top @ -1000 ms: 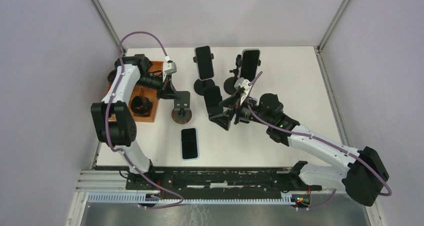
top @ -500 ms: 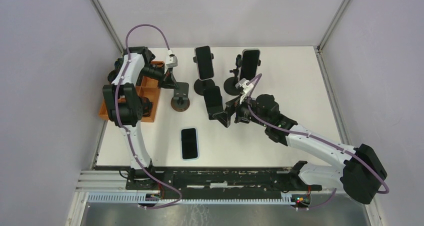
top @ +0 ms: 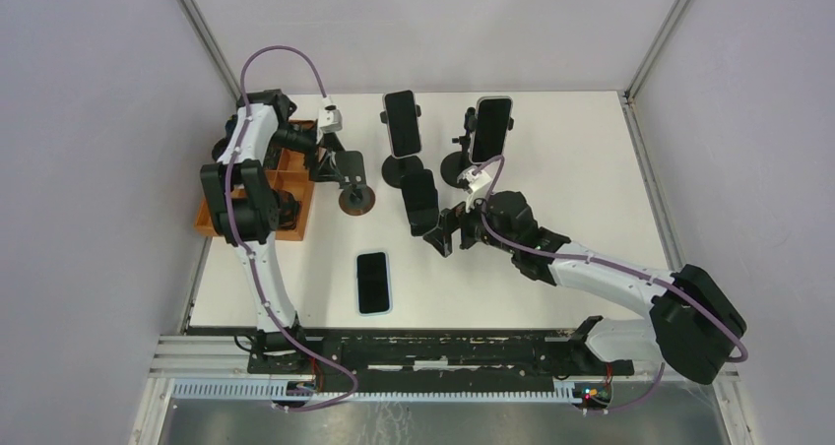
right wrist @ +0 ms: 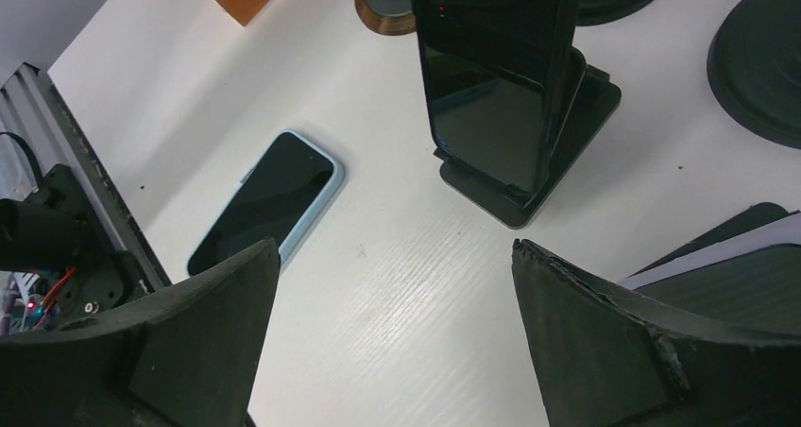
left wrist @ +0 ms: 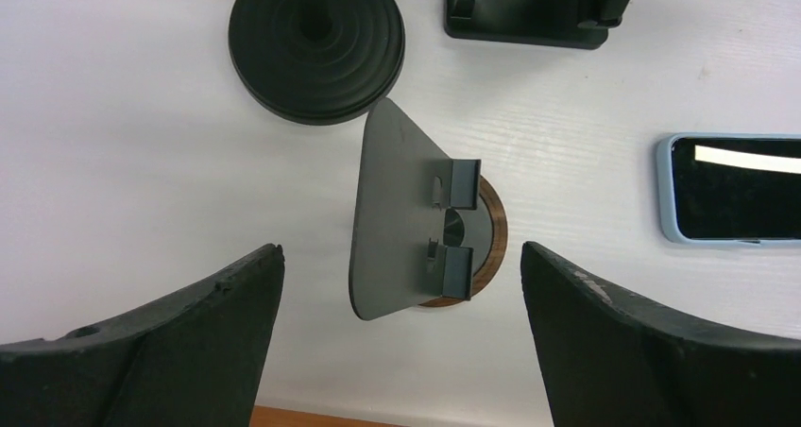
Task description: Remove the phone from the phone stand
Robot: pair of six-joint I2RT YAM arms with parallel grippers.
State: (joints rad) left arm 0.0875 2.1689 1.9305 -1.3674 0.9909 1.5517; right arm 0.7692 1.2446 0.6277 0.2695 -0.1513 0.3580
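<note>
Right wrist view showed the right gripper (right wrist: 395, 247) spread open, facing a phone (right wrist: 496, 68) that stood untouched in its black stand (right wrist: 595, 96). The left gripper (left wrist: 401, 249) hung open above an empty stand (left wrist: 397, 219). A blue-cased phone (top: 373, 282) lay flat on the table (top: 591, 189). Grasping and lifting seemingly remained.

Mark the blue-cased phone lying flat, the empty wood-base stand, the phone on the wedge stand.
Blue-cased phone lying flat (top: 373, 282): top external view, screen centre.
Empty grey stand on round wooden base (left wrist: 392, 219): left wrist view, middle of its plate.
Black phone on black wedge stand (right wrist: 491, 68): right wrist view, its screen.
</note>
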